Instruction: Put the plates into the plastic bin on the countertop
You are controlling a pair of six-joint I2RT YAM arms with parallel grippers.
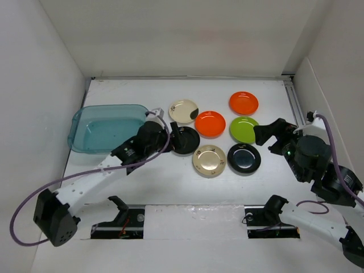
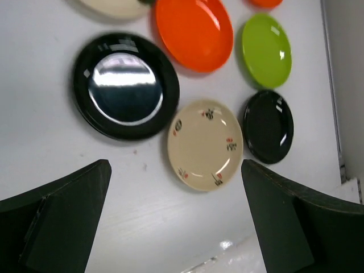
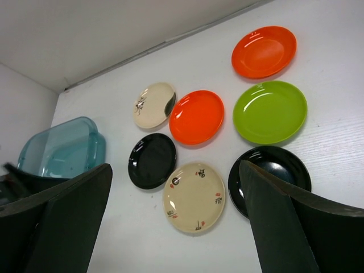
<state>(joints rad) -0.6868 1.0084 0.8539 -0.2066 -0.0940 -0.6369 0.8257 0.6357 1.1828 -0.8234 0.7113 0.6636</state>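
Seven plates (image 1: 210, 123) lie flat together on the white countertop (image 1: 170, 182), none yet in the teal plastic bin (image 1: 108, 106) just left of them. The left gripper (image 1: 170, 135) hovers wide open and empty by the nearest black plate (image 1: 189, 142), and the right gripper (image 1: 264, 134), also wide open and empty, hangs beside the lime green plate (image 1: 244, 129). The left arm would likely do best pinching that shallow black plate by its rim, one finger slipped under the lip, then lifting clear of its neighbours. No brand or readable writing shows; the gold-tan plate (image 1: 209, 160) bears only small dark and red motifs.
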